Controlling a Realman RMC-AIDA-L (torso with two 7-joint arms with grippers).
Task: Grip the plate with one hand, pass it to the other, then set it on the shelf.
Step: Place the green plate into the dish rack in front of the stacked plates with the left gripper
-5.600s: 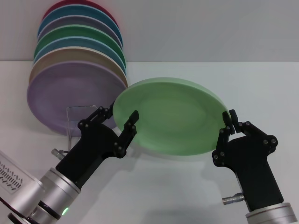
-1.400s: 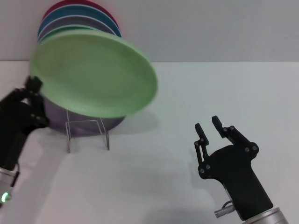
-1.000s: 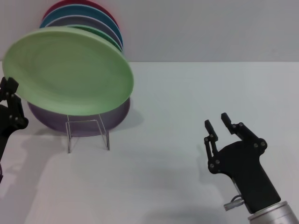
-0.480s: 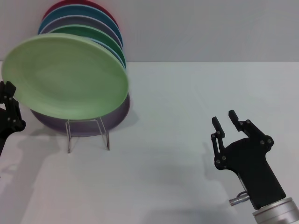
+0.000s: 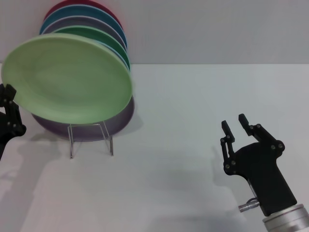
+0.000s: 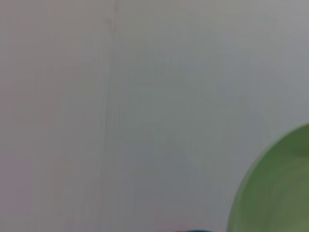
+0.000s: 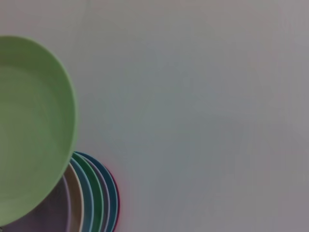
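Note:
The pale mint-green plate (image 5: 67, 77) hangs tilted in front of the stack of plates, its lower rim just above the metal wire shelf (image 5: 91, 140). My left gripper (image 5: 10, 104) is at the far left edge, shut on the plate's lower left rim; most of the gripper is out of view. My right gripper (image 5: 233, 122) is open and empty, low on the right, far from the plate. The plate also shows in the left wrist view (image 6: 275, 188) and in the right wrist view (image 7: 29, 125).
Several coloured plates stand on edge behind the mint one: a lilac plate (image 5: 123, 116) in front, a darker green one (image 5: 108, 41), then blue and red ones (image 5: 82, 6). They also show in the right wrist view (image 7: 96, 193). White table (image 5: 183, 96) between the arms.
Over the last seconds the plate went from the right gripper to the left and swung left before the stack. The right gripper opened and stayed at the lower right. Little moved in the last half second.

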